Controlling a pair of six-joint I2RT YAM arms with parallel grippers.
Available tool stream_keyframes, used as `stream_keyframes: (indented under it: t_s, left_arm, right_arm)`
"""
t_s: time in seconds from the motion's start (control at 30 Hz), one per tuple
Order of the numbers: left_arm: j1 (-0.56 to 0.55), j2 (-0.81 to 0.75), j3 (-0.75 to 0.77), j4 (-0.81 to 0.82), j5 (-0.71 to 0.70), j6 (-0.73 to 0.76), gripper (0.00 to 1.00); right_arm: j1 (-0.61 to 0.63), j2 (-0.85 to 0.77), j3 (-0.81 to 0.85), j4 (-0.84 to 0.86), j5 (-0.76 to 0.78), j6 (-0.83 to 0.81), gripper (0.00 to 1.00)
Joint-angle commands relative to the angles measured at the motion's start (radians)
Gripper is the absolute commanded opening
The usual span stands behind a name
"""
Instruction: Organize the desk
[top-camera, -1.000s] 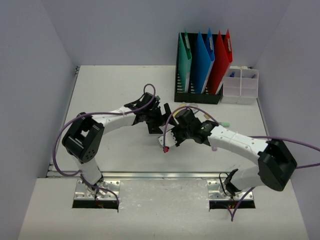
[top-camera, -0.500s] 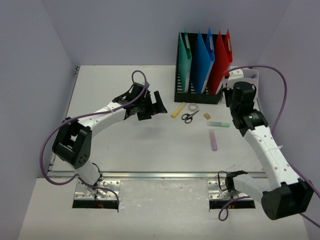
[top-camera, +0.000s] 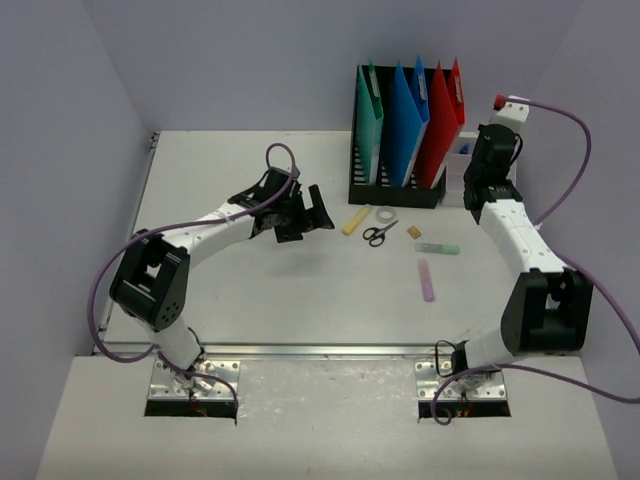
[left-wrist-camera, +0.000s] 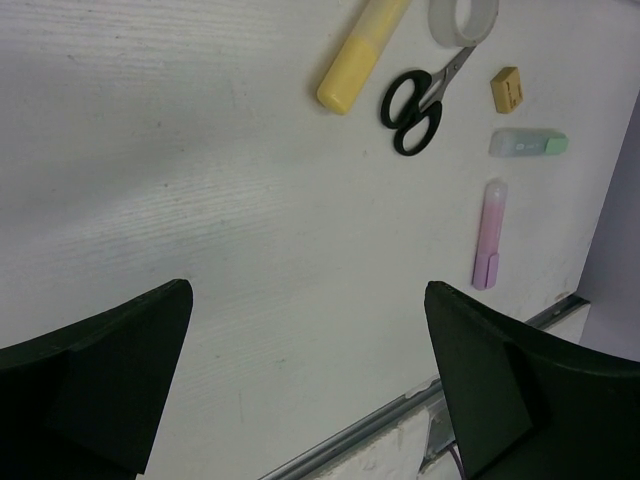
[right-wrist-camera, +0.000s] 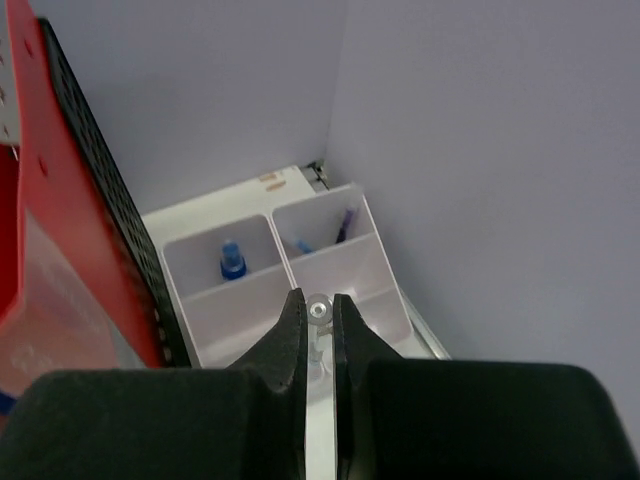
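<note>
Top view: the desk (top-camera: 230, 290), a white tabletop with a metal rail (top-camera: 320, 350) along its front edge, fills the middle of the scene. At its far edge stands a black file holder (top-camera: 392, 192) with green, blue and red folders, and a clear box (top-camera: 452, 185) just to its right. Loose in front of the holder: yellow highlighter (top-camera: 355, 220), tape roll (top-camera: 385, 214), black scissors (top-camera: 377, 234), small tan block (top-camera: 417, 231), green-capped tube (top-camera: 437, 248), pink marker (top-camera: 427, 279). The left gripper (top-camera: 310, 222) hangs over the desk centre, left of these items, jaws spread wide and empty. The right gripper (top-camera: 482, 160) is raised over the clear box. Left wrist view: both black fingers stand far apart above bare desk, the six loose items beyond them. Right wrist view: the fingers are pressed together on a slim stick (right-wrist-camera: 318, 311) with a round silvery tip, above the box's compartments; one holds a blue-capped piece (right-wrist-camera: 232, 262).
</note>
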Motion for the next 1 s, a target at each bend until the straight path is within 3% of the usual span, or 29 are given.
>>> stream_keyframes:
  t_s: [0.0,0.2,0.43,0.97]
  left_arm:
    - [0.022,0.035,0.045,0.042,0.032,0.011,1.00]
    - [0.029,0.075,0.070,0.045,0.050,0.010,1.00]
    - [0.032,0.112,0.094,0.053,0.070,0.005,1.00]
    - [0.050,0.148,0.093,0.054,0.079,0.018,1.00]
  right_arm:
    - [-0.038,0.092,0.135,0.277,0.074,0.027,0.00]
    - [-0.034,0.205,0.203,0.365,0.102,-0.070,0.00]
    - [-0.037,0.287,0.161,0.580,0.102,-0.235,0.00]
    - [-0.057,0.389,0.213,0.376,0.097,-0.016,0.00]
